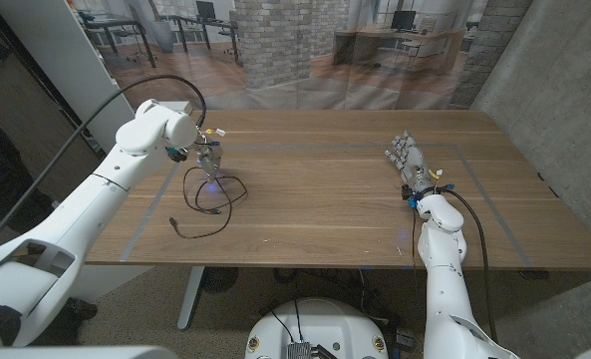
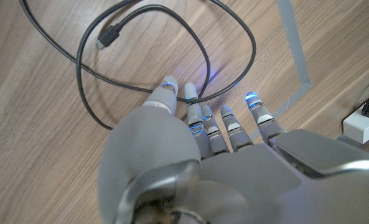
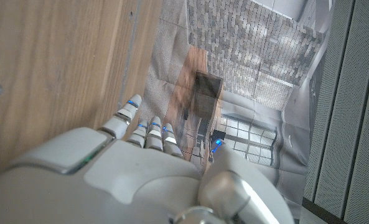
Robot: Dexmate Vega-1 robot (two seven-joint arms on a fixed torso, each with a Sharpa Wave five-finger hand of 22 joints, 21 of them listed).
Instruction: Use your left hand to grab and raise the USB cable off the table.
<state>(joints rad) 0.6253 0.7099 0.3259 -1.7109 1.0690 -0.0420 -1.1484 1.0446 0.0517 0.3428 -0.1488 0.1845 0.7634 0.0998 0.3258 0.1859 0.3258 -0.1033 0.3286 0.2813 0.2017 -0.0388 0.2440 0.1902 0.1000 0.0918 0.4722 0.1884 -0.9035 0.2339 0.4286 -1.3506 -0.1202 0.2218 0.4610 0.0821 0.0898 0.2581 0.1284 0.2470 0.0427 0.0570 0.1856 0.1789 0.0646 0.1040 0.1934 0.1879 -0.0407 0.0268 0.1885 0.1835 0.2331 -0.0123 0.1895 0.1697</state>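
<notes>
The black USB cable (image 1: 221,204) lies in loose loops on the wooden table (image 1: 325,199) at the left, one plug (image 1: 175,224) toward the front edge. My left hand (image 1: 207,158) reaches down to the far end of the loops. In the left wrist view its fingertips (image 2: 189,91) are at a cable (image 2: 234,31) strand where two strands cross, thumb close beside them, the other fingers spread; the cable stays down on the wood, its plug (image 2: 106,36) lying free. My right hand (image 1: 410,160) is held above the table at the right, fingers extended, holding nothing.
Grey tape lines (image 1: 474,184) mark a rectangle on the tabletop; one strip (image 2: 293,43) runs close to my left hand. A white power strip (image 2: 361,124) sits at the table's far left corner. Grey walls stand at the right.
</notes>
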